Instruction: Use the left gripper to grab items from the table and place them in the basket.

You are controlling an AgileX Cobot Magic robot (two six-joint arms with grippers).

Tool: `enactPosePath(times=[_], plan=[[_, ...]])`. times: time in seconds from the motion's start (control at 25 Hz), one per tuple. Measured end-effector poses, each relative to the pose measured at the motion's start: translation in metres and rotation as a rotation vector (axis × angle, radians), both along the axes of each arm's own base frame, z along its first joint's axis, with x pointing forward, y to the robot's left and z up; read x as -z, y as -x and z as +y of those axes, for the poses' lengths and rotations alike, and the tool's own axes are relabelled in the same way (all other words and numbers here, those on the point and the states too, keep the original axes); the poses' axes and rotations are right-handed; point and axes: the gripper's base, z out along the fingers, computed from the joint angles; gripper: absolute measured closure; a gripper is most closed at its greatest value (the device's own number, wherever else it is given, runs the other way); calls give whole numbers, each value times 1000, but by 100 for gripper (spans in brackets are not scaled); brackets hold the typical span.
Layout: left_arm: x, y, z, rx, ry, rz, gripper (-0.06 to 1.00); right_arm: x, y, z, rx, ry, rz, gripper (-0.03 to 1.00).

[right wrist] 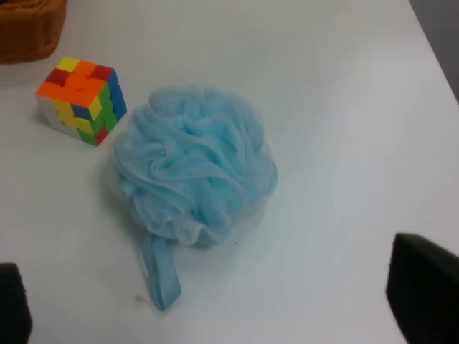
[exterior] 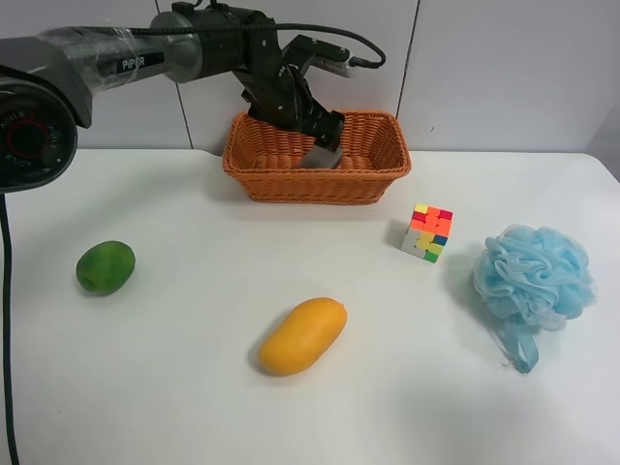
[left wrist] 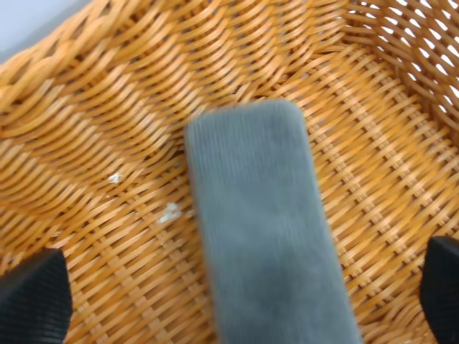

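Observation:
My left gripper (exterior: 315,121) hangs over the orange-brown wicker basket (exterior: 310,189). In the left wrist view its jaws stand wide apart at the picture's edges, fingertips (left wrist: 32,301) clear of the grey eraser (left wrist: 265,229). The eraser looks blurred, lying loose between them over the basket's woven floor (left wrist: 107,107). In the exterior high view the eraser (exterior: 320,155) shows tilted inside the basket just under the claw. On the table (exterior: 194,387) lie a green mango (exterior: 106,266), a yellow mango (exterior: 302,335), a puzzle cube (exterior: 427,232) and a blue bath puff (exterior: 533,276).
My right gripper (right wrist: 215,308) is open and empty above the table, near the bath puff (right wrist: 193,165) and the cube (right wrist: 82,100). A corner of the basket (right wrist: 29,29) shows beyond the cube. A tiled wall stands behind the basket.

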Motion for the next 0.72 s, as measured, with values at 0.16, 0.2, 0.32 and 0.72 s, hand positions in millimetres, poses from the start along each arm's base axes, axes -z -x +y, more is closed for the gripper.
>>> enactPosePath(times=[0.16, 0.2, 0.32, 0.72], plan=[[-2, 3, 1, -3, -11, 28, -5, 0, 0, 0, 0, 0, 0, -3], [-7, 5, 3, -5, -15, 38, -5, 0, 0, 0, 0, 0, 0, -3], [-28, 15, 8, -12, -35, 89, -5, 0, 0, 0, 0, 0, 0, -3], [-119, 65, 42, -43, -125, 225, -5, 0, 0, 0, 0, 0, 0, -3]])
